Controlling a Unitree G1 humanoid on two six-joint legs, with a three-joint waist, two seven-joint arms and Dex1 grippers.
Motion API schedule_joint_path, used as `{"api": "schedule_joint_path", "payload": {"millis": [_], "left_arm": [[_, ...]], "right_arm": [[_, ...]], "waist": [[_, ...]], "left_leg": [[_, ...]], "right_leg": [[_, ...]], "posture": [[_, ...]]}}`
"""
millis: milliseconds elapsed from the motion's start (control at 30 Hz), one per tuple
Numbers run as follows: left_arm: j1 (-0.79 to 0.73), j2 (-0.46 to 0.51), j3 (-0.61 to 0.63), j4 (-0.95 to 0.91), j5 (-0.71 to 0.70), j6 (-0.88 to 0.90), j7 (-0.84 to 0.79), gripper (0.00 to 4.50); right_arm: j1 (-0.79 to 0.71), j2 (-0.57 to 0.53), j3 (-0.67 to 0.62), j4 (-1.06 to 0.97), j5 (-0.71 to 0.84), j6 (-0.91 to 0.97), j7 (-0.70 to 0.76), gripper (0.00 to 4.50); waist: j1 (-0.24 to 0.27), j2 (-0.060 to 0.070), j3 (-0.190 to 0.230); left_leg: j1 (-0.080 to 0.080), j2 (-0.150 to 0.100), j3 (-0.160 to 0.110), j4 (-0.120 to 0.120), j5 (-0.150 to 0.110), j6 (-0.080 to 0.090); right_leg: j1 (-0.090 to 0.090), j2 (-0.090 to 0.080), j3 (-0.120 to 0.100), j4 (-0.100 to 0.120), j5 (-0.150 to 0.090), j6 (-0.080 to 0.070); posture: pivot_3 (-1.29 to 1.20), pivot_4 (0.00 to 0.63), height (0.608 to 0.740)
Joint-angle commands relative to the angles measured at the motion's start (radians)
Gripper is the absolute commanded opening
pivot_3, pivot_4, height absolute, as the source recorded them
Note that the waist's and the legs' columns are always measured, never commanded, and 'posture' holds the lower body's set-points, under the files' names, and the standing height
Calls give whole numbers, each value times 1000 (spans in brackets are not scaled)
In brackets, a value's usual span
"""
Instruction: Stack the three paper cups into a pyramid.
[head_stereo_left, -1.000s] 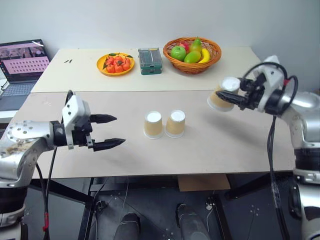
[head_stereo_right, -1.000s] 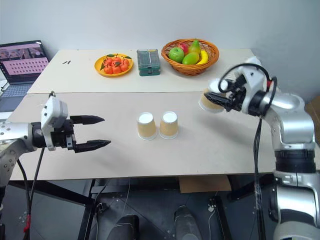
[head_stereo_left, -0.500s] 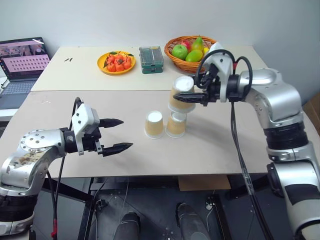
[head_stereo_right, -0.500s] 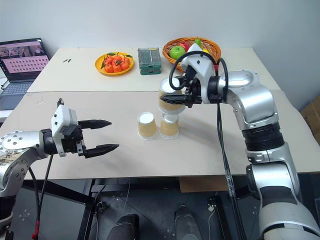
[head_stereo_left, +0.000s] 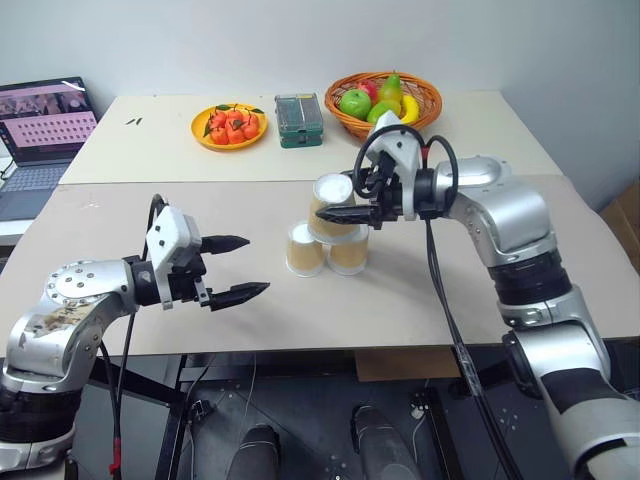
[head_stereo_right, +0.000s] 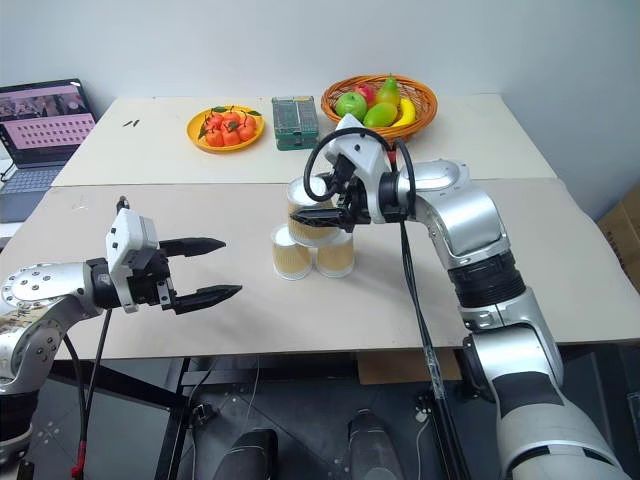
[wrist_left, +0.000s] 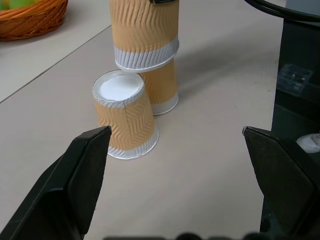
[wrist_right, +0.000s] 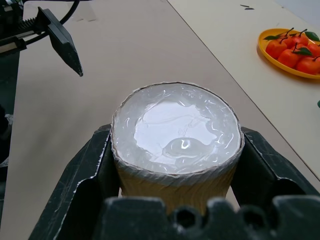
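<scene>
Right fingers clamp third cup above two base cups — left fingers spread, empty.

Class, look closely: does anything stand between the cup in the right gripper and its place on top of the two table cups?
Nothing visible does. The held cup in the right gripper is directly above the two cups, its rim at or just over their bases.

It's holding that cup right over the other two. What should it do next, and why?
Probably lower it slightly and let go. The right gripper holds the third cup upside down over the two base cups, seemingly straddling both.
</scene>
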Motion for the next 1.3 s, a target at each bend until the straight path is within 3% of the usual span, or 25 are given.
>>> {"api": "schedule_joint_path", "payload": {"millis": [33,367,433,533,933,1233,1300], "left_arm": [[6,4,19,-43,-16,-3,14,4500],[40,11,40,-68,-30,3,32,4500],[41,12,40,-70,-33,3,35,4500],[40,13,38,-68,-33,3,36,4500],[23,0,14,-44,-26,-10,27,4500],[23,-8,11,-32,-25,-19,21,4500],[19,-11,16,-37,-36,-11,25,4500]], "right_arm": [[-45,16,-9,26,-16,-61,18,2749],[-69,43,-17,87,-42,-106,44,2749],[-69,45,-18,88,-44,-107,46,3736],[-67,44,-24,87,-46,-108,48,4451],[-77,19,-69,39,-9,-41,45,4451],[-184,-24,-222,-45,164,210,27,4451],[-173,-94,-276,-35,174,220,29,4451]], "waist": [[-1,0,0],[-2,0,0],[-2,0,0],[-2,0,0],[-2,0,0],[-1,0,0],[-1,0,0]], "left_leg": [[0,0,0,0,0,0],[0,1,0,0,0,0],[0,1,0,0,0,0],[0,1,0,0,0,0],[0,1,0,0,0,0],[0,2,0,0,0,0],[0,2,0,0,0,0]], "right_leg": [[0,0,0,0,0,0],[0,1,0,0,0,0],[0,1,0,0,0,-1],[0,1,0,0,0,-1],[0,1,0,0,0,-1],[0,2,0,1,0,-1],[0,2,0,1,-1,-1]], "posture": [[0,150,740],[0,150,740],[0,150,740],[0,150,740],[0,150,740],[0,150,740],[0,150,740]]}}
